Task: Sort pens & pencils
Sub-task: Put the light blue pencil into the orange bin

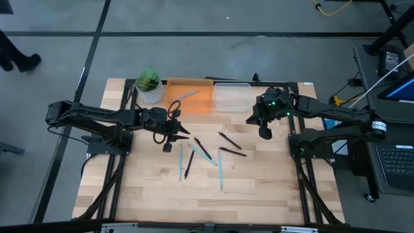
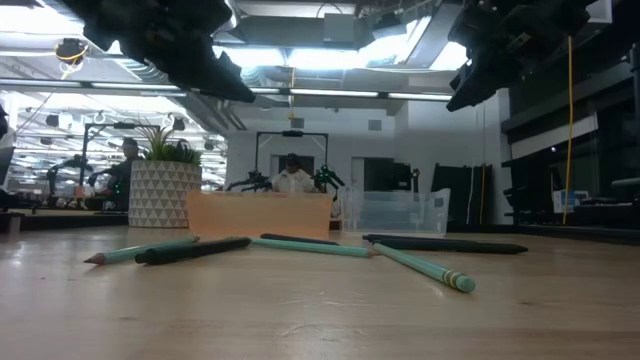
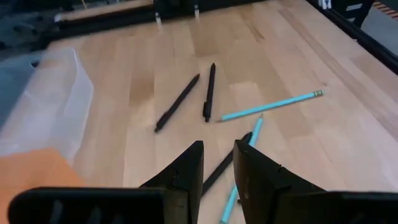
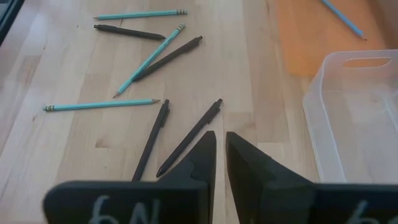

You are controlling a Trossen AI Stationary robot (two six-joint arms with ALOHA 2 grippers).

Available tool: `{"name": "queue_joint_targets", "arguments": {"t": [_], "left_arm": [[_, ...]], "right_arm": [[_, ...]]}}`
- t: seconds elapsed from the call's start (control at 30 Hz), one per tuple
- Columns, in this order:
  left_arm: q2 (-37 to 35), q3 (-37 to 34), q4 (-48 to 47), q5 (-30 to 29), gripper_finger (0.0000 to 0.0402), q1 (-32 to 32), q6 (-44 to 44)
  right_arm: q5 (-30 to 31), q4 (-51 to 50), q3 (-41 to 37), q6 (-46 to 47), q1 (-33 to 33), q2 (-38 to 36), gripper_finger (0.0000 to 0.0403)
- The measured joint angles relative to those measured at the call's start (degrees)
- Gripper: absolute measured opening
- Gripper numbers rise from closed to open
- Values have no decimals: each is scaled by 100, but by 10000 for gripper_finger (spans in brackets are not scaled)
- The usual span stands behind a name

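Pens and pencils (image 1: 204, 154) are lying scattered across the middle of the wooden table (image 1: 259, 194), some crossing one another, while one light blue pencil (image 1: 185, 96) is already resting in the orange tray (image 1: 197, 103) at the back edge. The clear bin (image 1: 231, 97) beside it is showing nothing inside.

The left gripper (image 1: 176, 133) is hovering well above the back-left edge of the scatter, its fingers narrowly apart and gripping nothing. The right gripper (image 1: 264, 131) is hanging off to the side near the clear bin, fingers almost together and likewise empty, with two black pens (image 4: 186, 138) lying just ahead of it.

To do this pick well, the left arm is probably best going for a stick lying clear of the others, lining its fingers across the shaft, not along it, and closing near the middle so it does not tip. The crossed ones at the centre are looking likely to drag a neighbour along.
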Motion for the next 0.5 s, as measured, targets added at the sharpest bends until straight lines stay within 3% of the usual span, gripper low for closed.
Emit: {"name": "queue_joint_targets", "arguments": {"t": [0.27, 0.5], "left_arm": [[766, 261, -109, -255, 81, -114, 63], [1520, 988, -980, -359, 81, -379, 148]], "right_arm": [[0, 110, 0, 6, 0, 0, 39], [0, 124, 0, -2, 0, 0, 39]]}}
